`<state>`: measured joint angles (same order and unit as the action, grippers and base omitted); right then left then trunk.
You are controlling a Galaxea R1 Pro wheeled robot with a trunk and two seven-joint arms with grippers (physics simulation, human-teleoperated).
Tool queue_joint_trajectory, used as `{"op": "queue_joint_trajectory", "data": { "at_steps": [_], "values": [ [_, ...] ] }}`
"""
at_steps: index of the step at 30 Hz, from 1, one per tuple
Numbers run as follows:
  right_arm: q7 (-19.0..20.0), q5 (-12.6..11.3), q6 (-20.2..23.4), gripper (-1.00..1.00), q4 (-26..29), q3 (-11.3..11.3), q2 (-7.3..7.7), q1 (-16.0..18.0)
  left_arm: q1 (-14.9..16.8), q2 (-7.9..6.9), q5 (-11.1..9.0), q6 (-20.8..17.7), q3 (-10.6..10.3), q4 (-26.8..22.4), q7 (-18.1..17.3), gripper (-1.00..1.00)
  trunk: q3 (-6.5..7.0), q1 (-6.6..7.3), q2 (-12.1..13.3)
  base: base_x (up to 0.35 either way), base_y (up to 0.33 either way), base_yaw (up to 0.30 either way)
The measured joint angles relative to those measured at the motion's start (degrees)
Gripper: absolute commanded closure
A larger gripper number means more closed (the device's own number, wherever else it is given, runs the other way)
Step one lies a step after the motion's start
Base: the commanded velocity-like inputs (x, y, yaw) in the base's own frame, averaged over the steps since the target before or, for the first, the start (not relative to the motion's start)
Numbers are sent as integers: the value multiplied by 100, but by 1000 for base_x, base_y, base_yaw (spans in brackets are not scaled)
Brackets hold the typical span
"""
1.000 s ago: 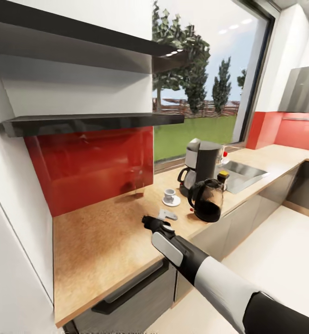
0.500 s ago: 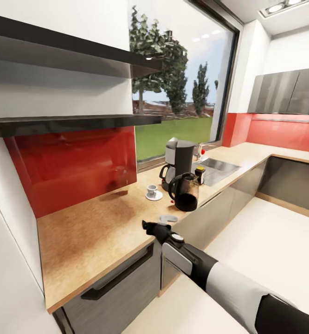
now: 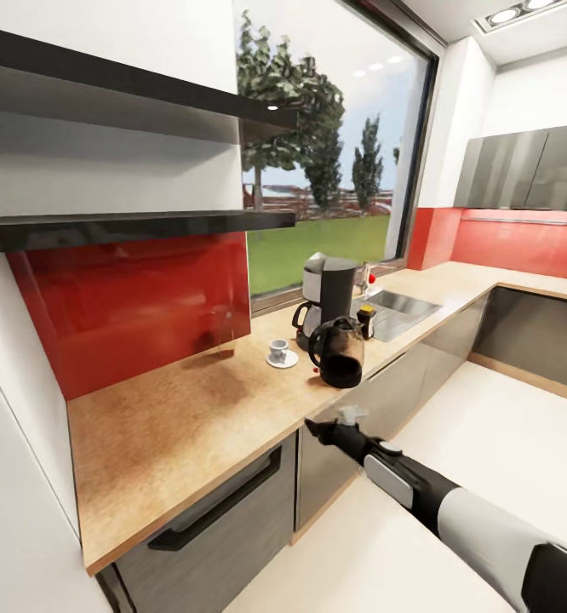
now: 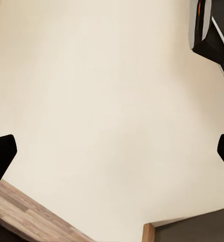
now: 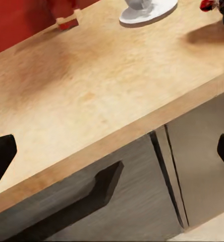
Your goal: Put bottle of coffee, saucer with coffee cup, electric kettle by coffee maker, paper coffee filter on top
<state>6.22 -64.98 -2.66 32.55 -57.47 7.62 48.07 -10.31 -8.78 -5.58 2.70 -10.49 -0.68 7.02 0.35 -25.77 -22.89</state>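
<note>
The black coffee maker stands on the wooden countertop by the window. In front of it is the dark electric kettle, and the bottle of coffee is at its right. The white cup on its saucer sits left of the coffee maker, and it shows too in the right wrist view as cup and saucer. My right gripper hangs open just off the counter's front edge, nothing between its fingers. A small pale flat piece, part of my own gripper, sits just above that wrist. My left gripper is open over the floor.
Two dark shelves hang above a red backsplash. A sink lies right of the kettle. A drawer with a dark handle runs under the counter. A small red bit lies by the kettle. Pale floor opens to the right.
The camera first swung, shifting the whole scene left. Since then my right arm has pulled rightward off the counter.
</note>
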Motion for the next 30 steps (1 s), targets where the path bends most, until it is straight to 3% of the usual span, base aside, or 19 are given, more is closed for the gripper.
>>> {"op": "queue_joint_trajectory", "data": {
  "at_steps": [4,5,8,12,15,22,25,30],
  "values": [
    [991,-139,-4,-100,-1379,15,41,-38,2,5,-2,3,0,-36,-11,-100,0,0,0,0,0,0],
    [1472,-297,-8,-100,-1892,19,48,-42,3,7,-4,3,0,-52,-17,-100,-1,0,-1,0,0,0],
    [2339,-608,-5,-100,-2736,25,59,-42,1,8,-6,0,-1,-109,-34,-100,0,0,-1,0,0,0],
    [2569,-718,-10,-100,-3036,20,162,-107,-1,7,-7,4,-1,-142,-45,-100,0,0,-1,0,0,0],
    [2027,-732,-7,-100,-3095,18,224,-249,5,8,-7,11,-1,-155,-48,-100,0,0,-1,0,0,0],
    [-339,-689,29,-100,-3107,-10,158,-753,2,14,-7,13,1,-274,-50,-100,-1,0,-1,0,0,0],
    [-667,-680,114,-100,-3118,-5,14,-1159,1,17,-10,13,6,-316,-51,-100,-1,0,-1,0,0,0],
    [-751,-438,630,-100,-3125,-3,-210,-1911,5,20,-36,12,12,-449,-45,-100,-1,0,-1,0,0,0]
  ]
}}
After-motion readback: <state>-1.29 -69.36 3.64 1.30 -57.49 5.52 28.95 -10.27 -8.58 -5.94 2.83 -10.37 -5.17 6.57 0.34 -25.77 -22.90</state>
